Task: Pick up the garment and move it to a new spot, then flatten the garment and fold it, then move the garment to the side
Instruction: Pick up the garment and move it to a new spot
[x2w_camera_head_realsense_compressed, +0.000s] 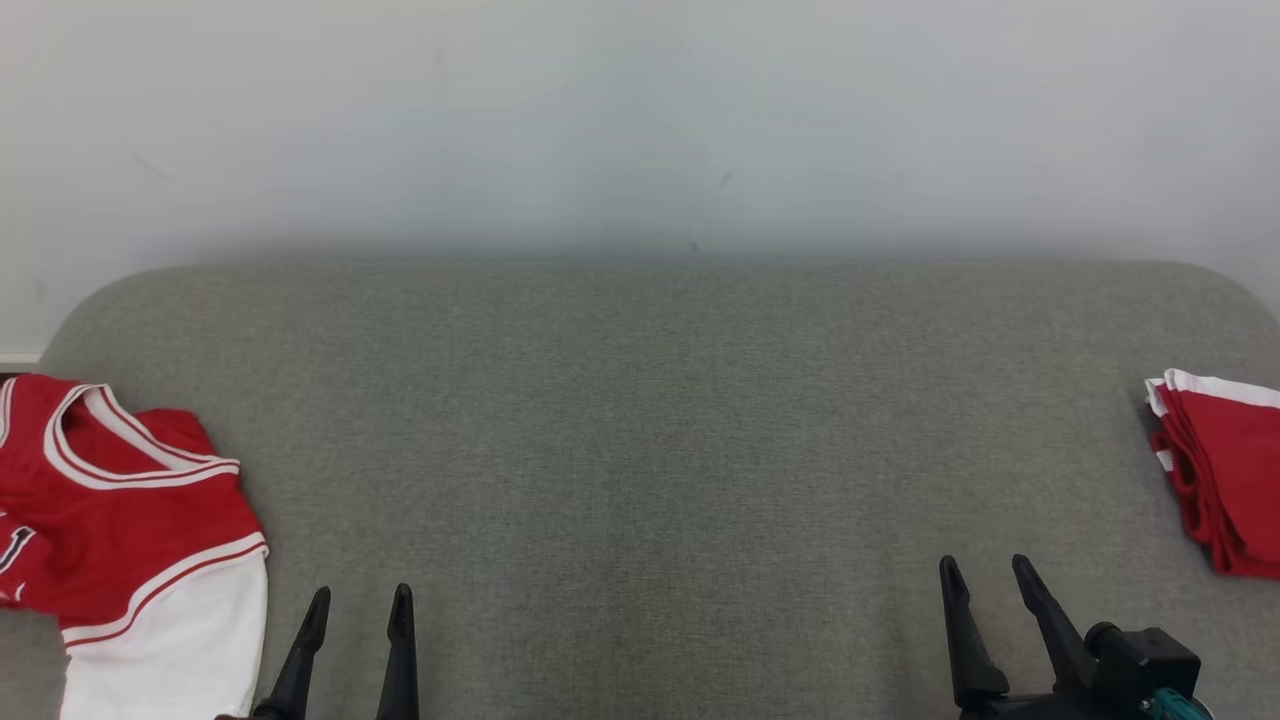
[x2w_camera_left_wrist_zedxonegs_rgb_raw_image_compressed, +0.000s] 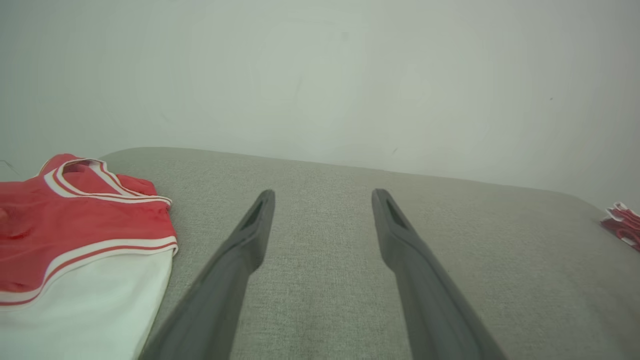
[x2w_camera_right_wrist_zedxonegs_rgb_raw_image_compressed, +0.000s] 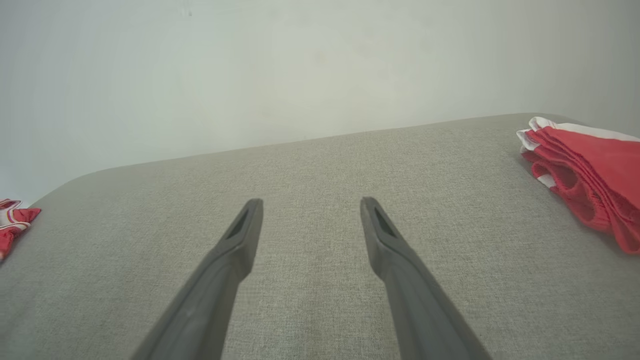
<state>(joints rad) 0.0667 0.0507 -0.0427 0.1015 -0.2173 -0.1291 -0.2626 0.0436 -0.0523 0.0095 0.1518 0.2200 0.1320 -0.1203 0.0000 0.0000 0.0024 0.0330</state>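
A red and white sleeveless jersey, the garment (x2w_camera_head_realsense_compressed: 120, 530), lies loosely crumpled at the left edge of the grey padded surface (x2w_camera_head_realsense_compressed: 650, 420); the left wrist view has this garment (x2w_camera_left_wrist_zedxonegs_rgb_raw_image_compressed: 75, 240) at its left side. My left gripper (x2w_camera_head_realsense_compressed: 360, 597) stands open near the front edge, just right of the garment and apart from it, with nothing between its fingers (x2w_camera_left_wrist_zedxonegs_rgb_raw_image_compressed: 255, 220). At the front right my right gripper (x2w_camera_head_realsense_compressed: 985, 565) is open and empty too, its fingers (x2w_camera_right_wrist_zedxonegs_rgb_raw_image_compressed: 372, 225) over bare fabric.
A folded red and white cloth stack (x2w_camera_head_realsense_compressed: 1225, 470) rests at the surface's right edge, seen also as the stack (x2w_camera_right_wrist_zedxonegs_rgb_raw_image_compressed: 585, 170) in the right wrist view. A pale wall (x2w_camera_head_realsense_compressed: 640, 120) rises behind the rounded back edge.
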